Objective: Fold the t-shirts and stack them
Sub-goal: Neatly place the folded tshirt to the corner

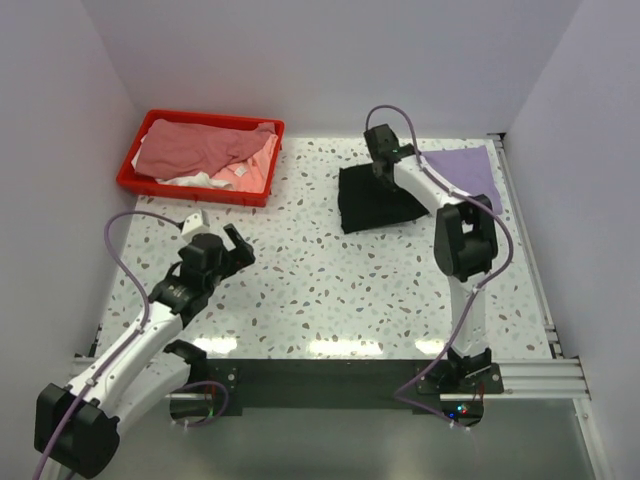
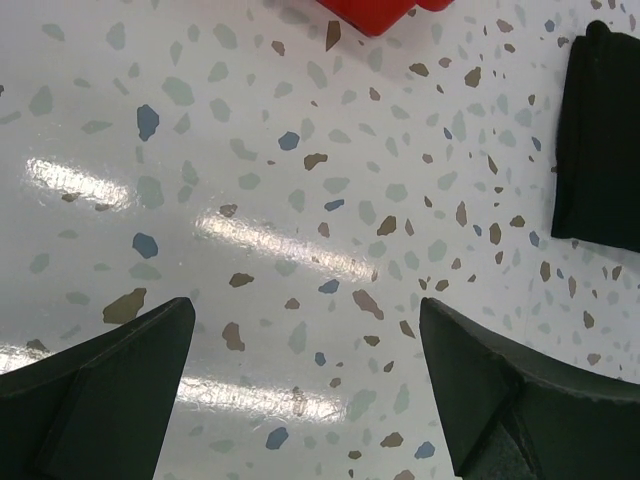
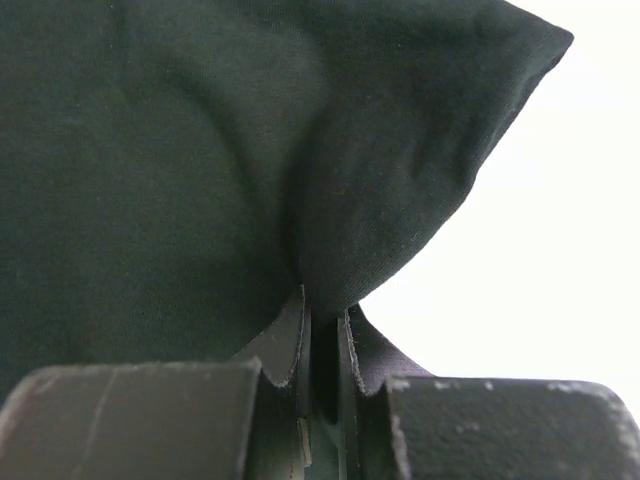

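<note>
The black t-shirt (image 1: 372, 203) lies on the far half of the table (image 1: 320, 290), a little right of the middle, folded into a dark rectangle. In the top view its long axis runs left to right, with a slight tilt, and its right end is hidden under the right arm. The right gripper (image 1: 381, 166) stands at the far edge of this shirt, toward its right end. In the right wrist view the gripper (image 3: 322, 322) is clenched on a fold of the black t-shirt (image 3: 200, 150), and the cloth rises from the fingers (image 3: 290, 345) to a point at the upper right. The light purple t-shirt (image 1: 465, 165) lies flat in the far right corner, just behind the arm; I cannot tell if it touches the black one. The left gripper (image 1: 238, 245) hangs over the near left part of the table, jaws wide apart and holding nothing. A red bin (image 1: 200, 190) at the far left holds a dusty pink t-shirt (image 1: 200, 145) and some white cloth (image 1: 195, 180). The table is white with small grey, brown and blue flecks and it shines under the light. Plain pale walls close it on three sides.
</note>
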Robot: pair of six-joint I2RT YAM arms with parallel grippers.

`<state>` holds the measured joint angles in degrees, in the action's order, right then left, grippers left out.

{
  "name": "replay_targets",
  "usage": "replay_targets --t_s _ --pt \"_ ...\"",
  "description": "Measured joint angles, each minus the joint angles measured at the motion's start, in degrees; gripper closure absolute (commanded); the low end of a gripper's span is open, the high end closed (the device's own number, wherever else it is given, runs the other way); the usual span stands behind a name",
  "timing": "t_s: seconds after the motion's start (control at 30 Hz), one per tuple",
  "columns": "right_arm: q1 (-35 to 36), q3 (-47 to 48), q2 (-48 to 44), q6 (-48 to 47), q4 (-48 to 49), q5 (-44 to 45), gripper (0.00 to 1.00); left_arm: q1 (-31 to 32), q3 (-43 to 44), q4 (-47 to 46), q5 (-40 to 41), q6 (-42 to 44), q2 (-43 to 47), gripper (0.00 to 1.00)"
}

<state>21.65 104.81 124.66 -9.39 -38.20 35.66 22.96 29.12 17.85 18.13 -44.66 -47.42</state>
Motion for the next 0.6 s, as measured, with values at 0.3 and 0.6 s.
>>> replay_targets --t_s 0.3,0.6 --pt "-3.6 2.2 -4.8 -13.7 3.0 8.2 1.00 0.0 0.0 1.2 0.8 -1.1 0.1 0.00" --pt "-6.0 3.2 -5.5 -20.6 5.9 11.4 1.00 0.0 0.5 1.4 0.7 -1.3 0.0 0.00"
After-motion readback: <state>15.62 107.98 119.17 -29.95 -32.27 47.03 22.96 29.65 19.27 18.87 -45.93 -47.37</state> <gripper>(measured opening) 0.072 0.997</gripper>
